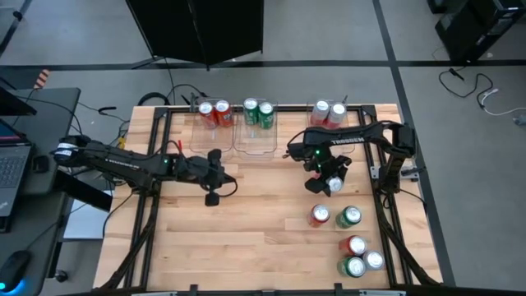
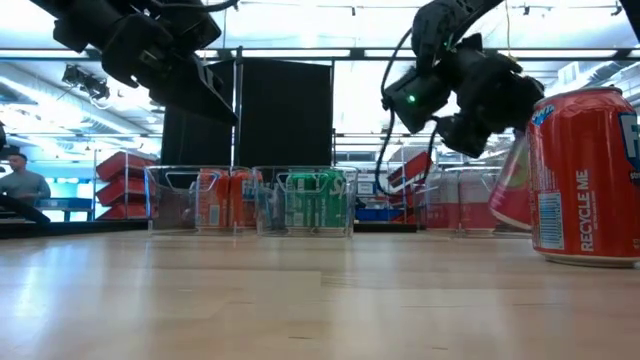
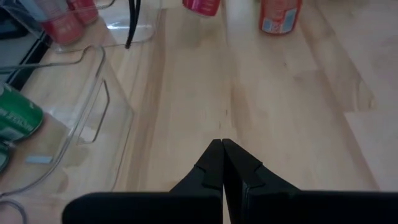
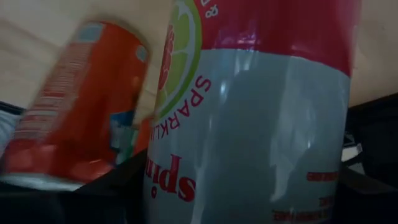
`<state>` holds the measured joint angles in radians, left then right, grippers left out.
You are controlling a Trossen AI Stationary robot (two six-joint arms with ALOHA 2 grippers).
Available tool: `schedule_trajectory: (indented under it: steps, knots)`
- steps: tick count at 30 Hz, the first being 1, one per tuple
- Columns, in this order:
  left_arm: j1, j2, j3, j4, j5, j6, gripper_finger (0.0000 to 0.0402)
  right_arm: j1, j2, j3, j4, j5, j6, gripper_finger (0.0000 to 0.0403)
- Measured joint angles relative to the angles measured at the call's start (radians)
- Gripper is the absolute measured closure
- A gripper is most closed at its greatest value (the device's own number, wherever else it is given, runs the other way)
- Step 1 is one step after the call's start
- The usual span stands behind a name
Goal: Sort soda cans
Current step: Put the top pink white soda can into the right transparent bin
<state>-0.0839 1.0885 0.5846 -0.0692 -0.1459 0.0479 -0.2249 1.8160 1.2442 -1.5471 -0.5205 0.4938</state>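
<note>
High view: right gripper (image 1: 331,182) clamps silver-white can (image 1: 334,184), upright, top skyward; left gripper (image 1: 213,197) closed, empty.

This is a robotics lab or workshop. A wooden table (image 1: 246,238) on a black frame stands on a grey floor, with loose cables (image 1: 472,86) lying about and a laptop (image 1: 10,168) on a side desk. Level across the table, ceiling strip lights, red stacked bins (image 2: 125,185) and a person (image 2: 22,185) at a far bench show.
</note>
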Motion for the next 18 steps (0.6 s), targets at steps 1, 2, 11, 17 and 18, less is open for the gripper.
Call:
schedule_trajectory:
  steps: [1, 2, 11, 17, 18]
  knots:
    - [-0.004, 0.0, 0.0, 0.001, 0.0, 0.0, 0.0401, 0.0, 0.0, -0.01, 0.004, 0.0, 0.0, 0.0119]
    - [-0.007, 0.0, 0.0, 0.0, 0.0, 0.0, 0.0401, 0.0, 0.0, -0.019, 0.012, 0.0, 0.0, 0.0119]
    - [-0.018, 0.0, 0.0, 0.004, 0.0, -0.007, 0.0401, 0.0, 0.0, -0.056, 0.071, 0.002, -0.001, 0.0098]
    - [-0.018, 0.0, 0.0, -0.002, 0.0, -0.008, 0.0401, -0.001, -0.002, -0.056, 0.082, 0.002, -0.008, 0.0049]
    - [-0.018, 0.0, 0.0, -0.001, 0.0, -0.008, 0.0401, -0.001, -0.002, -0.056, 0.082, 0.002, -0.008, 0.0049]
